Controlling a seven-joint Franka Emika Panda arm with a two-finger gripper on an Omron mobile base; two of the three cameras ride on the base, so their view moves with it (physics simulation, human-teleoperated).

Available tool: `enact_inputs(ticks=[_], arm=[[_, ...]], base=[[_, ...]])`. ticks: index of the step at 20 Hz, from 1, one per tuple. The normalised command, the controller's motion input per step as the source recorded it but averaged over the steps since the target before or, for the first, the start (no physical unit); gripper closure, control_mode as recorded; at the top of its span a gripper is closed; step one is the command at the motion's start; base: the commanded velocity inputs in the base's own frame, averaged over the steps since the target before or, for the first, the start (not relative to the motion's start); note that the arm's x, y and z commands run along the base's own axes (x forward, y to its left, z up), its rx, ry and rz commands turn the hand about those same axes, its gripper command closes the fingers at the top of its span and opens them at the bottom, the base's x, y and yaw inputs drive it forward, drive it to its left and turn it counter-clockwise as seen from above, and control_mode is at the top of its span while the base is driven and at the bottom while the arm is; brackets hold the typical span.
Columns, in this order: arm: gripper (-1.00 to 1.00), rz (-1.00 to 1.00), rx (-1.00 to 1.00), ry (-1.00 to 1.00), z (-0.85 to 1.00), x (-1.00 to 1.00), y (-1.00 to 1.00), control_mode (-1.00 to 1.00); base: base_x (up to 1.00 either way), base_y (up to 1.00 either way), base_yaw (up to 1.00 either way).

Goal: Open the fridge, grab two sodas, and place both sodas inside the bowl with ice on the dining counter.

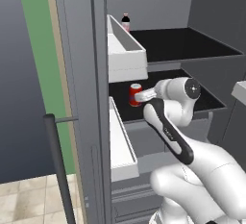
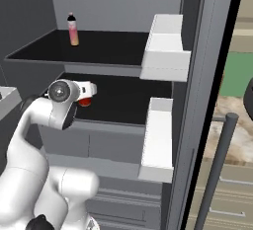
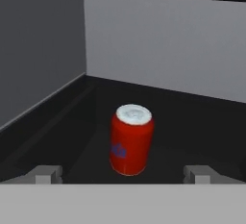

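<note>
The fridge (image 1: 81, 74) (image 2: 197, 76) stands open. On its middle black shelf is a short red soda can (image 3: 130, 139) (image 1: 135, 94) (image 2: 85, 101), upright with a silver top. My gripper (image 3: 124, 175) (image 1: 144, 94) (image 2: 90, 90) reaches in over that shelf. It is open, with a fingertip low on each side of the can and apart from it. The other soda, a slim pink bottle (image 1: 126, 22) (image 2: 73, 30) with a black cap, stands about midway back on the shelf above. The bowl and the dining counter are out of view.
White door bins (image 1: 126, 50) (image 2: 165, 46) hang on the open door at two heights, close beside my arm. Grey drawers (image 1: 144, 136) (image 2: 89, 145) sit under the can's shelf. A dark bar handle (image 1: 57, 160) (image 2: 217, 165) rises in the foreground.
</note>
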Motion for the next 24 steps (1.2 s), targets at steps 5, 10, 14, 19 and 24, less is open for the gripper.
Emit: enact_inputs(ticks=[5, 10, 14, 19, 24], arm=[[-1.00, 0.00, 0.03, 0.00, -0.05, 0.32, -0.01, -1.00], [-1.00, 0.00, 0.04, 0.00, -0.05, 0.31, -0.03, -1.00], [-1.00, 0.00, 0.00, 0.00, -0.08, 0.25, 0.00, -1.00], [-1.00, 0.00, 0.00, 0.00, -0.22, 0.21, -0.01, -1.00], [-1.00, 0.00, 0.00, 0.00, -0.18, 0.19, 0.00, -1.00]], base=[[0.00, 0.00, 0.00], [0.00, 0.00, 0.00], [0.00, 0.00, 0.00], [0.00, 0.00, 0.00], [0.00, 0.00, 0.00]])
